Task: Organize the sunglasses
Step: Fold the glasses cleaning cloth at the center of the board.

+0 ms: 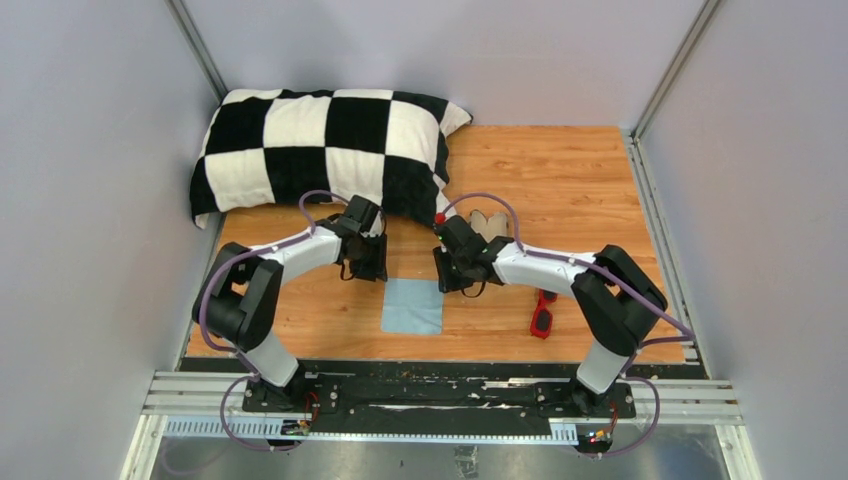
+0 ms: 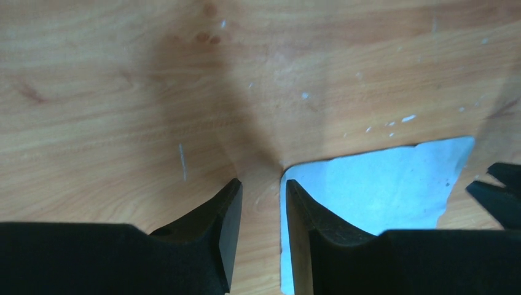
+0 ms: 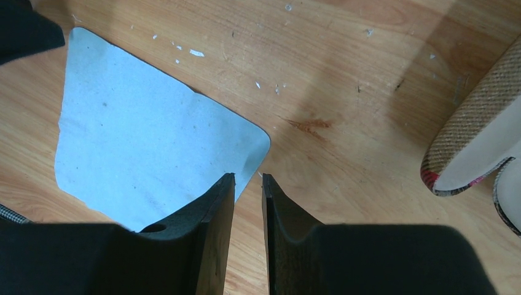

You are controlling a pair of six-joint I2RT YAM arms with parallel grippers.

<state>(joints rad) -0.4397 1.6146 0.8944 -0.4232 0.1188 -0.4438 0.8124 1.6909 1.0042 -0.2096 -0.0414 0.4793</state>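
Note:
The sunglasses (image 1: 543,314), red frame with dark lenses, lie on the wooden table near the right arm's elbow; neither wrist view shows them. My left gripper (image 1: 368,268) hangs low over the far left corner of the light blue cloth (image 1: 413,305). In the left wrist view the left gripper (image 2: 263,184) is slightly open and empty, with the cloth's (image 2: 381,184) edge under its right finger. My right gripper (image 1: 452,280) is at the cloth's far right corner. In the right wrist view the right gripper (image 3: 248,178) shows a narrow gap with nothing in it, just off the cloth's (image 3: 141,141) corner.
The plaid case (image 1: 488,222) lies behind the right wrist, partly hidden; in the right wrist view the case (image 3: 473,129) is open with a pale lining. A black-and-white checked pillow (image 1: 320,150) fills the far left. Grey walls close in three sides.

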